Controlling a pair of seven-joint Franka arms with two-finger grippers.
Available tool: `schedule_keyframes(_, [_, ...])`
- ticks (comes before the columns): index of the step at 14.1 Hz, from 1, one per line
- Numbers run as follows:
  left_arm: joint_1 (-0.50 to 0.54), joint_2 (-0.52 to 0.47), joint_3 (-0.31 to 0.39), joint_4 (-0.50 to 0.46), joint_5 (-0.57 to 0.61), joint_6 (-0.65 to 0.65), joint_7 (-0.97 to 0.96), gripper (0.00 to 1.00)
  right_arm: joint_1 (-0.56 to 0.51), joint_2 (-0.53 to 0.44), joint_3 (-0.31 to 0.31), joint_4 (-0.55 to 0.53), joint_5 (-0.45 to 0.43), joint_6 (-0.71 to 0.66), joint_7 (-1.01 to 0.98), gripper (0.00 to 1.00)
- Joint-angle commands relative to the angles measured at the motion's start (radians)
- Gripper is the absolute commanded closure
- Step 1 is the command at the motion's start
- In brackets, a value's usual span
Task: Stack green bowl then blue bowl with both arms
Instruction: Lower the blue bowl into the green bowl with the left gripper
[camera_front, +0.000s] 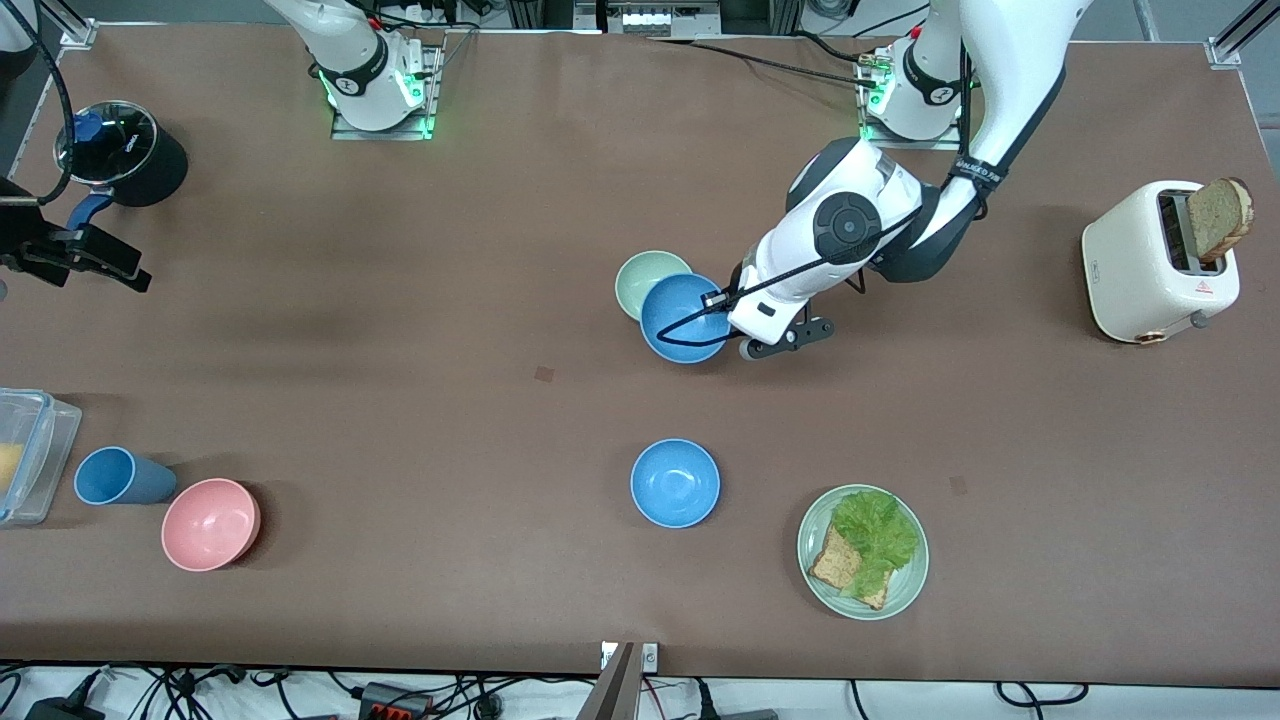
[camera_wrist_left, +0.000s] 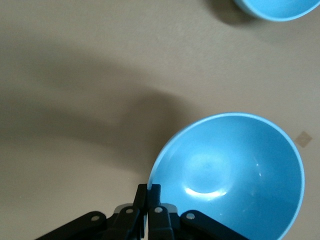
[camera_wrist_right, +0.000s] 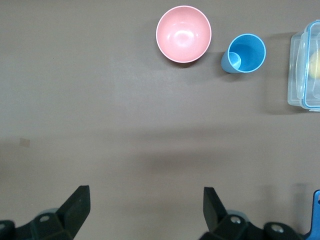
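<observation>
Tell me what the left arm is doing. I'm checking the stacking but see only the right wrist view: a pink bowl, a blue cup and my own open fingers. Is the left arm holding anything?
Observer: Yes. The left gripper is shut on the rim of the blue bowl.
Operator: Where is the green bowl?
Observer: The green bowl sits mid-table. In the front view the held bowl covers the green bowl's nearer edge and is not centred over it.
Operator: Is there any other blue bowl?
Observer: A second blue bowl rests on the table nearer the front camera, beside the green plate of bread and lettuce.
</observation>
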Motion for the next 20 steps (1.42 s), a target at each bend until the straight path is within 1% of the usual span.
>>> schedule_keyframes(1, [0.000, -0.068, -0.020, -0.087, 0.016, 0.057, -0.047, 0.97, -0.005, -0.025, 0.008, -0.017, -0.016, -0.020, -0.002, 0.00])
schedule_keyframes(3, [0.000, -0.073, -0.041, -0.125, 0.016, 0.092, -0.068, 0.97, -0.008, -0.030, 0.006, -0.020, -0.015, -0.020, 0.001, 0.00])
schedule_keyframes(5, [-0.003, -0.072, -0.064, -0.129, 0.016, 0.092, -0.076, 0.97, -0.008, -0.039, 0.005, -0.025, -0.015, -0.020, -0.005, 0.00])
schedule_keyframes(8, [-0.035, -0.059, -0.064, -0.135, 0.018, 0.097, -0.077, 0.97, -0.008, -0.043, 0.005, -0.026, -0.016, -0.022, -0.007, 0.00])
schedule_keyframes(10, [-0.061, -0.055, -0.063, -0.155, 0.022, 0.127, -0.076, 0.97, -0.007, -0.043, 0.006, -0.026, -0.016, -0.020, -0.013, 0.00])
schedule_keyframes(12, [-0.066, -0.038, -0.061, -0.167, 0.022, 0.163, -0.076, 0.96, -0.007, -0.042, 0.006, -0.028, -0.016, -0.014, -0.014, 0.00])
schedule_keyframes(15, [-0.071, -0.030, -0.057, -0.167, 0.024, 0.172, -0.074, 0.96, -0.005, -0.043, 0.006, -0.029, -0.016, -0.024, -0.017, 0.00])
schedule_keyframes(16, [-0.071, -0.023, -0.055, -0.167, 0.034, 0.174, -0.074, 0.95, -0.005, -0.043, 0.006, -0.031, -0.016, -0.040, -0.025, 0.00])
schedule_keyframes(17, [-0.071, -0.016, -0.055, -0.165, 0.074, 0.177, -0.076, 0.94, -0.004, -0.043, 0.009, -0.031, -0.016, -0.045, -0.037, 0.00])
schedule_keyframes(20, [-0.069, -0.009, -0.054, -0.167, 0.093, 0.180, -0.077, 0.94, 0.000, -0.042, 0.011, -0.031, -0.016, -0.045, -0.037, 0.00])
